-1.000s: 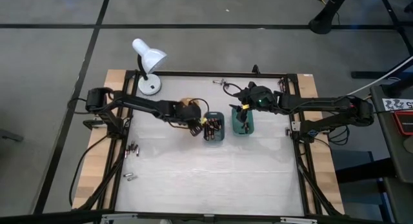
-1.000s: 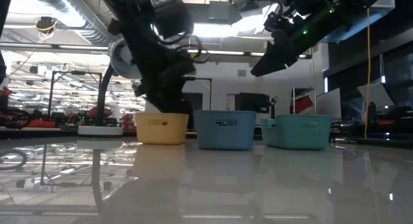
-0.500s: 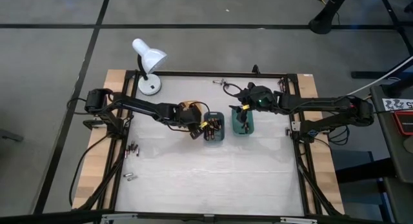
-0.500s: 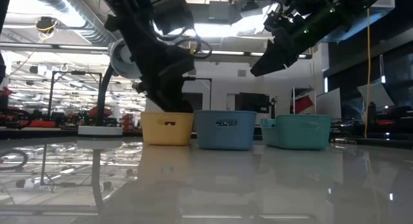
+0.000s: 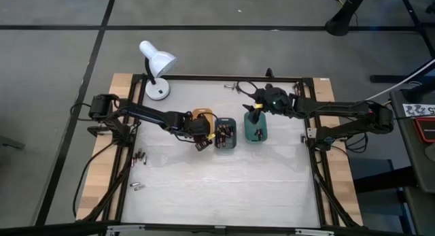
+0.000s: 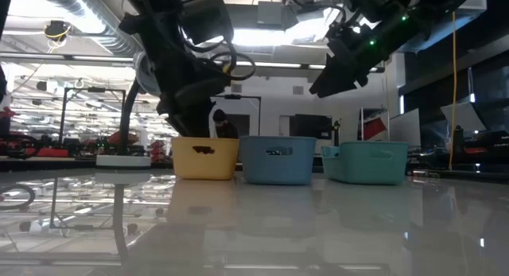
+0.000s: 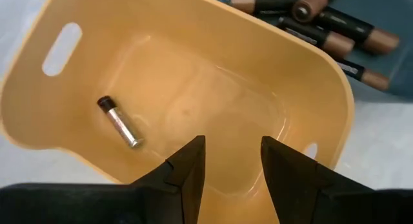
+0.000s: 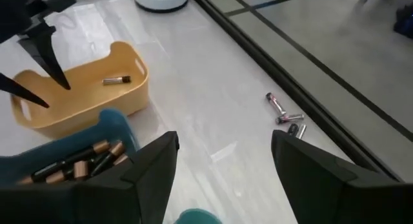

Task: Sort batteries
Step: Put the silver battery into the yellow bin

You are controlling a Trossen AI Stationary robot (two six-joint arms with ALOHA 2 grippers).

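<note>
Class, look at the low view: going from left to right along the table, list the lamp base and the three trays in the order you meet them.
Lamp base → orange tray → blue tray → teal tray.

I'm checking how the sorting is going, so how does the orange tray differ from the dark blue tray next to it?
The orange tray holds a single battery, silvery with a dark end; the dark blue tray holds a pile of dark, copper-ended batteries. The left hand hangs open over the orange tray, not the blue one. Both are small, rounded and open-topped, standing side by side.
</note>
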